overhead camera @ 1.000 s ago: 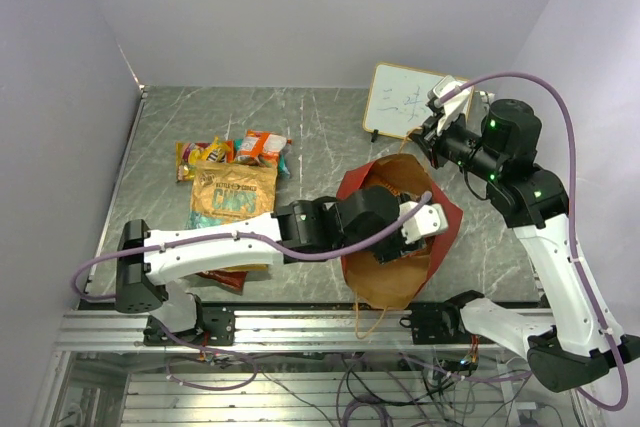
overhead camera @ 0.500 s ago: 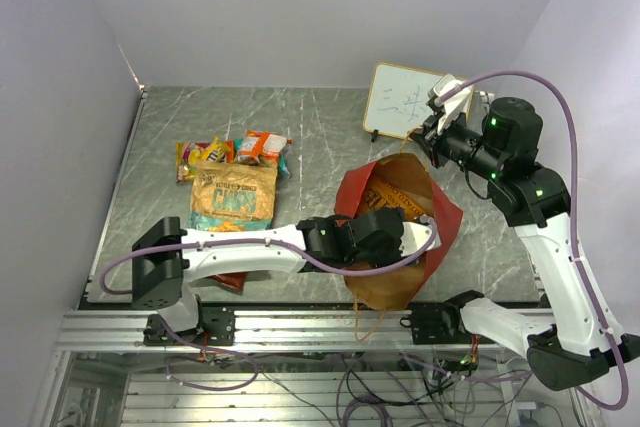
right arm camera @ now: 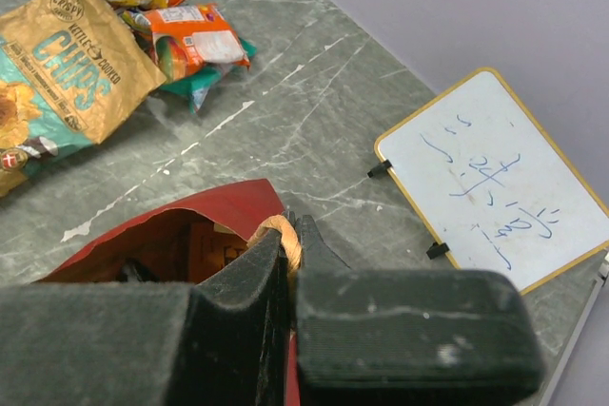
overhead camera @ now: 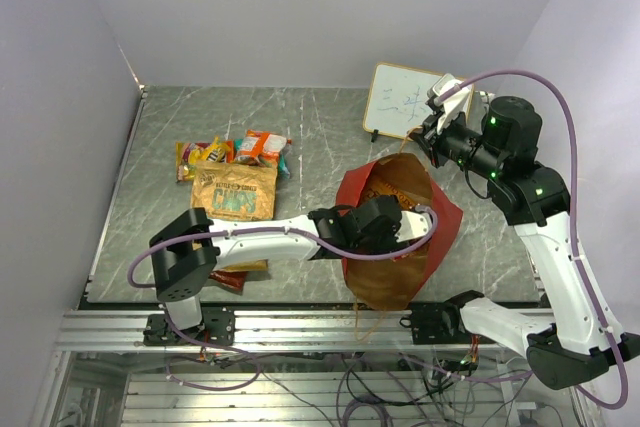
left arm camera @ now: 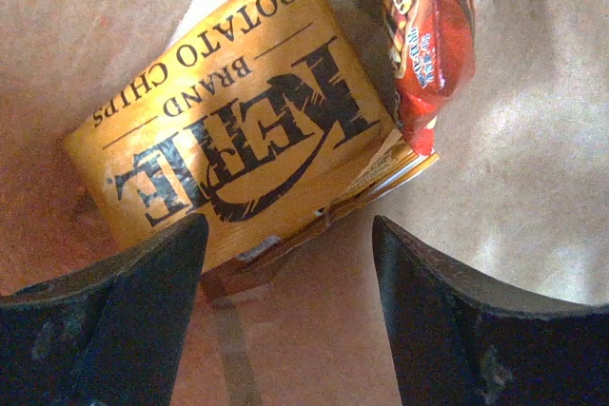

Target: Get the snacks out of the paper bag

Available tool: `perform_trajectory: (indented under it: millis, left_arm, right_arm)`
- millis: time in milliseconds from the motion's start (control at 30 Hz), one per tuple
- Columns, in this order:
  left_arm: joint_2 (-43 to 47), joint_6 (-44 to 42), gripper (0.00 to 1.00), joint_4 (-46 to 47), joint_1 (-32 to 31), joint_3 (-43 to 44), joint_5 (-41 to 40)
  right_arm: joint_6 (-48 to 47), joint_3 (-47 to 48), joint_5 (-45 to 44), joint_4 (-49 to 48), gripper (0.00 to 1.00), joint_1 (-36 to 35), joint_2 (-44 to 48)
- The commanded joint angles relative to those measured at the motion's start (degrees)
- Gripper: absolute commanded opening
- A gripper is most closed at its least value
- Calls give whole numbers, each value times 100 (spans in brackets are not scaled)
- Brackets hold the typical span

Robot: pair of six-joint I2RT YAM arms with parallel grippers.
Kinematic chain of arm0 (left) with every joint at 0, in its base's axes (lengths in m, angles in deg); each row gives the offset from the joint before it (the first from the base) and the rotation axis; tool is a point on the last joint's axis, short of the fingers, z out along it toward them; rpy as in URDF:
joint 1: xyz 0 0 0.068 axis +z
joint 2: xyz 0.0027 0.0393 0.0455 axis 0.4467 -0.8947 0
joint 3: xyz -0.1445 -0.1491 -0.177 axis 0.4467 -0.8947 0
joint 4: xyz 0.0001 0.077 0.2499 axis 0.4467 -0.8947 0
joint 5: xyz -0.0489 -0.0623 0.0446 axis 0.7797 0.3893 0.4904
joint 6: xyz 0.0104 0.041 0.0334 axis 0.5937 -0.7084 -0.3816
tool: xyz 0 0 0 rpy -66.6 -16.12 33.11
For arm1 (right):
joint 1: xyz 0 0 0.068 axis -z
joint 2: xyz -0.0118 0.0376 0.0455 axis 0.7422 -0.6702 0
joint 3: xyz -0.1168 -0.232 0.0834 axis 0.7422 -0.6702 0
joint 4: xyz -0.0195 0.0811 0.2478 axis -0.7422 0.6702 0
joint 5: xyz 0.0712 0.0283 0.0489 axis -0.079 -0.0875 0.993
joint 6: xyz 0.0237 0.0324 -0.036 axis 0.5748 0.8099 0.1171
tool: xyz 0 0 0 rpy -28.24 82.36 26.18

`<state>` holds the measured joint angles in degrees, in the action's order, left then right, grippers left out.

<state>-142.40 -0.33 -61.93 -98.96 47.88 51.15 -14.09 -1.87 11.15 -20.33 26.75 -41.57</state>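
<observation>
The left gripper [left arm camera: 287,233] is spread wide inside the bag [overhead camera: 447,215], with nothing between its fingers. A yellow chip bag [left arm camera: 228,149] and a red packet [left arm camera: 433,35] are seen just below it. The handle [right arm camera: 294,247] is pinched by the closed right gripper [right arm camera: 290,235] – a tan chip bag [overhead camera: 233,195] and small packs [overhead camera: 262,147] are laid on the table [overhead camera: 330,127] to the left

Overhead camera looks down on the table [overhead camera: 330,127]; left wrist sits close inside the paper bag [overhead camera: 447,215], right wrist above its rim.
</observation>
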Motion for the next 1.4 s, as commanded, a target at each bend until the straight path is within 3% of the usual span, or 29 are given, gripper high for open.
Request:
perform_trajectory:
  millis: [0, 300, 633, 767, 900, 1033, 1167, 1367]
  left_arm:
    - [-97, -395, 82, 583, -26, -122, 122]
    - [-478, -1045, 87, 751, -53, -50, 36]
    - [-909, -939, 90, 1141, -53, -40, -709]
    - [-1103, -1055, 88, 1326, -28, 13, -1177]
    - [-1285, -1110, 85, 1418, 76, 159, -1080]
    - [-1315, -1130, 69, 1313, 191, 346, -946]
    - [-1250, -1138, 34, 1234, 229, 441, -940]
    - [-1106, -1072, 16, 979, 228, 630, -914]
  right_arm:
    - [-7, 204, 31, -128, 0, -1, 79]
    - [7, 322, 98, -139, 0, -1, -13]
    - [8, 394, 99, -99, 0, -1, -37]
    - [25, 436, 129, -93, 0, -1, -70]
    - [95, 460, 201, -129, 0, -1, -99]
    - [107, 528, 230, -112, 0, -1, -143]
    - [89, 526, 205, -115, 0, -1, -152]
    - [76, 544, 231, -150, 0, -1, -191]
